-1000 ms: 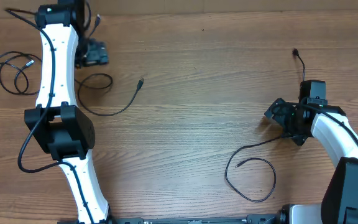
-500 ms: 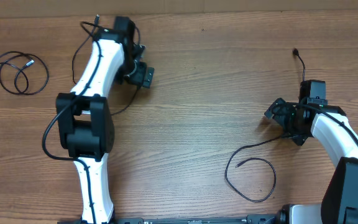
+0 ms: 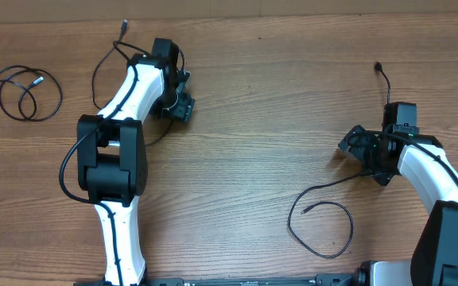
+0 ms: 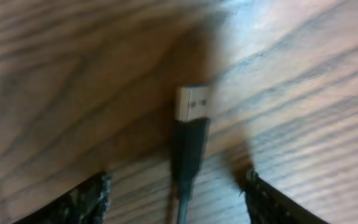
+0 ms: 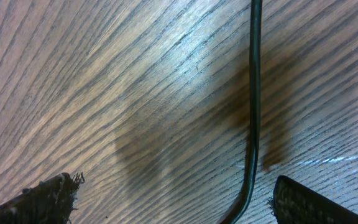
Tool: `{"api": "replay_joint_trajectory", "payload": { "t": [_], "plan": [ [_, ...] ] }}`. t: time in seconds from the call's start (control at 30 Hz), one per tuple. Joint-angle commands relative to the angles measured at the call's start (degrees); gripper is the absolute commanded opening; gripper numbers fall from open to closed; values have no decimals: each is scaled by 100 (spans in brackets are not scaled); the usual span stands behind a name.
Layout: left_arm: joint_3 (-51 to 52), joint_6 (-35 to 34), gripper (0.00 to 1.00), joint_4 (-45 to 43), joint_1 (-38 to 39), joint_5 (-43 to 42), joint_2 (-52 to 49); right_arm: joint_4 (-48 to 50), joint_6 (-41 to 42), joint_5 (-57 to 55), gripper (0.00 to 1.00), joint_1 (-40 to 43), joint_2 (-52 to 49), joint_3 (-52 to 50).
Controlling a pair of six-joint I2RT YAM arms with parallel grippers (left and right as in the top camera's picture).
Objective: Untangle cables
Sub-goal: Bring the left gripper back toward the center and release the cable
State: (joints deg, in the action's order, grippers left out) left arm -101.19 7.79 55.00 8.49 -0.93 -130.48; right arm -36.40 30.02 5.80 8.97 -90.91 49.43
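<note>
Left claw (image 4: 176,194), jaws apart, straddles the USB plug (image 4: 192,103) mid-frame; its cable (image 3: 95,79) looks limp and light, so pinch the rigid plug. Right claw (image 5: 176,196) also apart.

The table (image 3: 253,119) is lit evenly and brightly from above in the overhead view. Only faint, soft shadows are cast beneath the arms (image 3: 137,87), and the wood grain is rendered sharply, without glare. The left wrist view is blurred throughout: the plug (image 4: 192,102) is seen in soft focus, ringed by a dark shadow, and a pale washed-out patch is seen at the upper right. In the right wrist view the grain is sharper. A bright sheen is spread across the middle, brown shadows are thrown beside the cable (image 5: 253,93), and the fingertips (image 5: 48,196) at the lower corners are dark and fuzzy.
</note>
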Motion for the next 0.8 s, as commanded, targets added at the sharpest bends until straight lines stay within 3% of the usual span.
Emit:
{"api": "replay_joint_trajectory", "payload": {
  "t": [0.0,0.07,0.2,0.23,0.47,0.77],
  "plan": [
    [391,299,62,-105,17,-269,-17,31,20,31,100,-2,42,7],
    [557,295,51,-197,17,-269,-17,31,20,31,100,-2,42,7],
    [570,136,7,-398,-9,-269,-13,31,20,31,100,-2,42,7],
    [511,52,4,-455,-22,-271,-13,31,20,31,100,-2,42,7],
    [-756,-612,4,-553,-149,-402,-9,31,20,31,100,-2,42,7],
    [-2911,-2406,4,-632,-785,-111,-9,31,20,31,100,-2,42,7]
  ]
}}
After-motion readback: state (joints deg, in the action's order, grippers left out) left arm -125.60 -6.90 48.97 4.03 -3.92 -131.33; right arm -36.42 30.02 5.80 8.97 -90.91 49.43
